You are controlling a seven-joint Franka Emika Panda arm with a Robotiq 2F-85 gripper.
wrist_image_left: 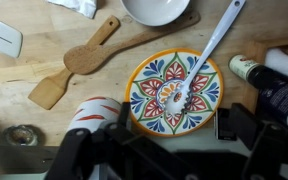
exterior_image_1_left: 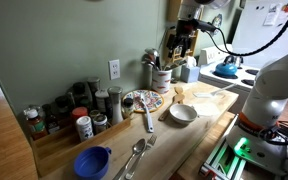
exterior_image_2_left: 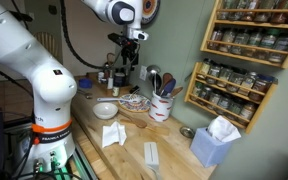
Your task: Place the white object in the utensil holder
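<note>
The white object (wrist_image_left: 206, 52) is a slim white slotted utensil. Its head rests on the patterned plate (wrist_image_left: 149, 100) and its handle points off the plate toward the white bowl (wrist_image_left: 156, 8). It also shows in an exterior view (exterior_image_1_left: 149, 120). The utensil holder (exterior_image_1_left: 161, 78) is a pale crock with dark handles sticking up; it also shows in the other exterior view (exterior_image_2_left: 162, 105) and at the wrist view's lower left (wrist_image_left: 96, 112). My gripper (wrist_image_left: 177, 130) hangs open and empty well above the plate, and it shows in both exterior views (exterior_image_1_left: 184, 45) (exterior_image_2_left: 127, 55).
A wooden spatula (wrist_image_left: 79, 58) lies beside the plate. Spice jars (exterior_image_1_left: 79, 115), a blue bowl (exterior_image_1_left: 92, 160) and metal spoons (exterior_image_1_left: 134, 155) stand along the counter. A tissue box (exterior_image_2_left: 216, 142), a napkin (exterior_image_2_left: 112, 135) and a wall spice rack (exterior_image_2_left: 239, 55) are nearby.
</note>
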